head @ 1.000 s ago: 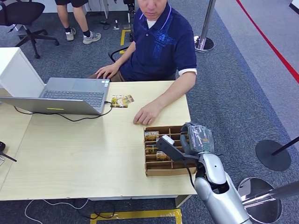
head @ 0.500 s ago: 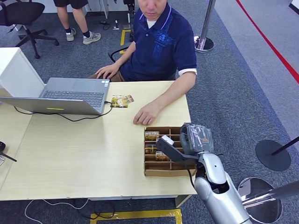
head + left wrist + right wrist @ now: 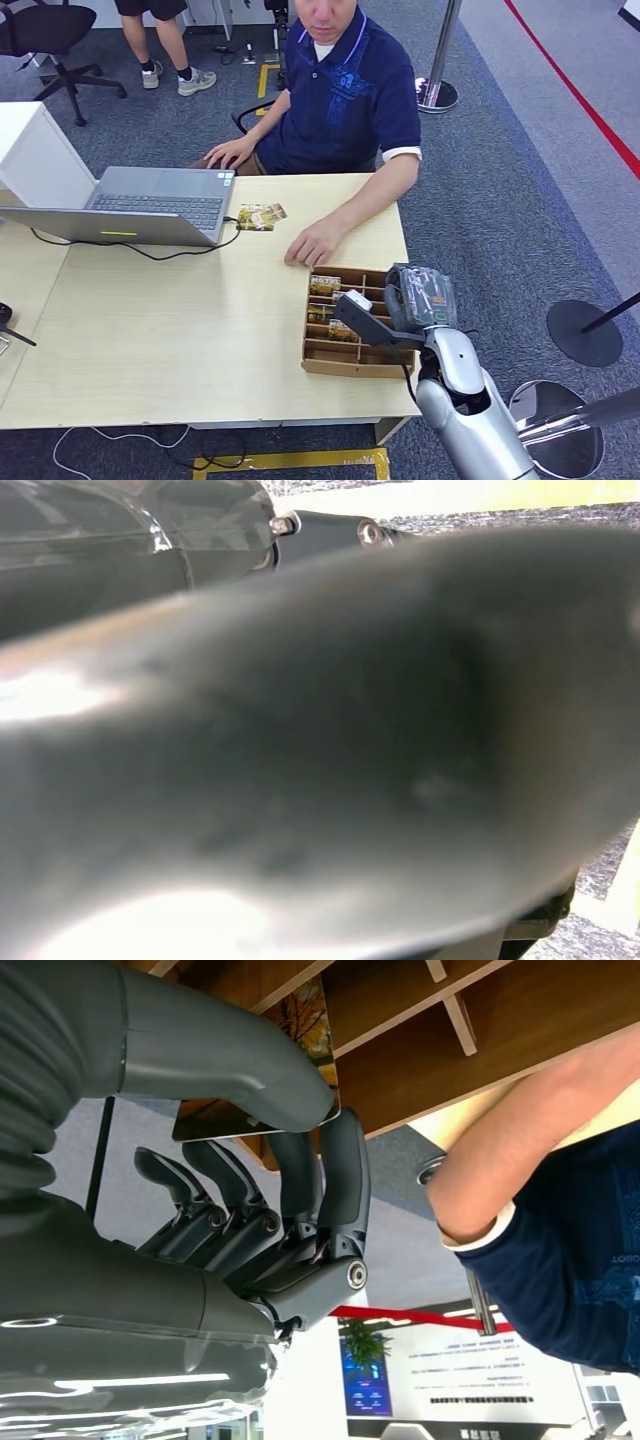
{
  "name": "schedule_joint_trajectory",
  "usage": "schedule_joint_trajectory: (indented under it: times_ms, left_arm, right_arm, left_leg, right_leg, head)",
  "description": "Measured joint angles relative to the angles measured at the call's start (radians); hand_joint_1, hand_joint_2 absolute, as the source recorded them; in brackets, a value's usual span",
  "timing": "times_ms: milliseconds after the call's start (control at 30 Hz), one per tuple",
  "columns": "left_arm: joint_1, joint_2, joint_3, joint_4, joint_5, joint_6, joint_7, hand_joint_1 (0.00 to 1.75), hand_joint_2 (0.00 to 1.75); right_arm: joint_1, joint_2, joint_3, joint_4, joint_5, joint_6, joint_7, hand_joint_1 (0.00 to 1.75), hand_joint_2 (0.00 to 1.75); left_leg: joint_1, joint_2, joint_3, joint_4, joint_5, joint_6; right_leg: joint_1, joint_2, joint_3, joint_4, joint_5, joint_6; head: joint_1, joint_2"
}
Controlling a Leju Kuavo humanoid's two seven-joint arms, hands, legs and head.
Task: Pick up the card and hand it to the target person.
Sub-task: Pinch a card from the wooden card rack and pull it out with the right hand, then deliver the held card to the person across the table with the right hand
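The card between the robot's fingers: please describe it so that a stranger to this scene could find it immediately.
Start at the wooden table and go to the cardboard divider tray at its near right corner, in front of the seated person. The right hand reaches into the tray, and the card is pinched between thumb and fingers. Unlike the other cards, it is gripped by the hand.

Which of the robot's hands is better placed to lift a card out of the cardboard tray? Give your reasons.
The right hand. It reaches over the cardboard tray, and in the right wrist view its thumb and fingers close around a card.
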Motion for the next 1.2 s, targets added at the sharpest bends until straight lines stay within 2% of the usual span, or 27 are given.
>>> schedule_joint_trajectory:
  times_ms: [100, 433, 667, 933, 1200]
  left_arm:
    - [0.000, 0.000, 0.000, 0.000, -0.001, -0.001, -0.004, 0.00, 1.75]
    - [0.000, 0.000, -0.003, 0.000, -0.018, 0.027, -0.035, 0.00, 1.75]
    - [0.000, 0.000, -0.003, 0.000, -0.009, 0.030, -0.024, 0.00, 1.75]
    - [0.000, 0.000, -0.001, 0.000, -0.002, 0.024, -0.026, 0.00, 1.75]
    - [0.001, 0.000, 0.000, 0.000, -0.002, 0.010, -0.032, 0.00, 1.75]
  right_arm:
    - [0.000, 0.000, 0.000, 0.000, -0.005, 0.003, -0.003, 1.61, 1.75]
    - [0.006, 0.000, 0.000, -0.016, -0.022, 0.008, -0.014, 1.61, 1.75]
    - [0.006, -0.001, 0.000, -0.032, -0.058, 0.005, -0.048, 1.61, 1.75]
    - [-0.033, -0.022, -0.002, -0.126, -0.133, -0.049, -0.082, 1.61, 1.75]
    - [-0.089, -0.034, -0.025, -0.240, -0.163, -0.050, -0.082, 1.61, 1.75]
  left_leg:
    - [0.000, 0.000, 0.000, 0.000, 0.000, 0.000]
    - [0.000, 0.000, 0.000, 0.000, 0.001, -0.001]
    - [0.000, 0.000, 0.000, 0.000, 0.001, 0.000]
    - [0.000, 0.000, 0.000, 0.000, 0.001, 0.000]
    - [0.000, 0.000, 0.000, 0.000, 0.001, -0.001]
  right_leg:
    - [0.000, 0.000, 0.000, 0.000, 0.000, 0.000]
    - [0.000, 0.000, 0.000, 0.000, 0.000, 0.000]
    - [0.000, 0.000, 0.000, 0.000, 0.000, 0.000]
    - [0.000, 0.000, 0.000, 0.000, 0.001, 0.000]
    - [0.000, 0.000, -0.001, 0.000, 0.001, 0.000]
  head:
    - [0.000, 0.000]
    - [0.000, 0.000]
    - [0.000, 0.000]
    - [0.000, 0.000]
    - [0.000, 0.000]
